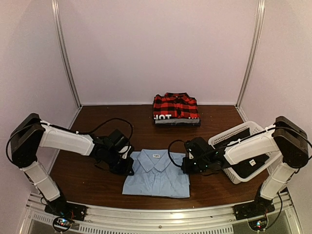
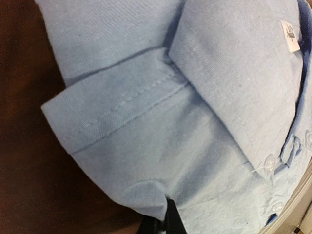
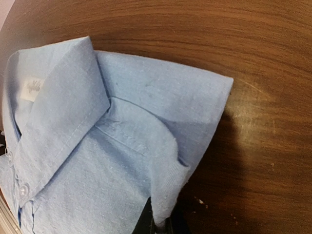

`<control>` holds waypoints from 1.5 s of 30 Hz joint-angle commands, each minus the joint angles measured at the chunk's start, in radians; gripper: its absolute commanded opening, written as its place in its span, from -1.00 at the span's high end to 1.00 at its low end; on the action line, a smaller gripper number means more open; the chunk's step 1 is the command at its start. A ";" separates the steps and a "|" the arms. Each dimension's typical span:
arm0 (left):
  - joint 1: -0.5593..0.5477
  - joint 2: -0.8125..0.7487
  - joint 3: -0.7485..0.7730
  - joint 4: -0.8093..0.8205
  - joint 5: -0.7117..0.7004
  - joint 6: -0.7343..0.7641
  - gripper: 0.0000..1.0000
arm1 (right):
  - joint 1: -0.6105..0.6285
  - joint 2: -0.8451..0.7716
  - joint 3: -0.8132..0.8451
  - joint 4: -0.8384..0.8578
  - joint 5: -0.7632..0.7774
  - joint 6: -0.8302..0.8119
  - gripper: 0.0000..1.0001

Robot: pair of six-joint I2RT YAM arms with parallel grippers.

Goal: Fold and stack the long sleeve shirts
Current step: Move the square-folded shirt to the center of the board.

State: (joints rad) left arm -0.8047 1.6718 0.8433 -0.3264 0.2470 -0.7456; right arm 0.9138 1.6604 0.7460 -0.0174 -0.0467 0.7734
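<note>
The left gripper (image 1: 127, 163) looks clamped on the left shoulder edge of the light blue shirt (image 1: 156, 179). In its wrist view the cloth narrows to a pinch right at a dark fingertip (image 2: 168, 222). The right gripper (image 1: 188, 163) appears closed on the opposite shoulder edge in the same way, with the folded corner dropping between its dark fingers (image 3: 146, 220).

The shirt lies folded into a neat rectangle, collar up, near the front middle of the wooden table (image 1: 92, 183), between the two arms. It is light, soft and limp, so it will probably sag and unfold if carried by one side. The doubled shoulder folds on both sides are the sound places to hold.

At the back of the table the red-and-black plaid shirt (image 1: 175, 106) sits folded on a dark garment (image 1: 176, 120). A white mesh basket (image 1: 229, 134) stands to the right.
</note>
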 commanded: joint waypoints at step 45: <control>0.167 0.633 0.985 0.115 -0.150 0.475 0.22 | -0.035 -0.654 0.295 -0.480 0.450 -0.126 -0.33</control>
State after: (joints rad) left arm -0.6483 2.2597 1.7706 -0.2703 0.0681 -0.3676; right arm 0.8856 1.0786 1.0279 -0.4328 0.3241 0.6533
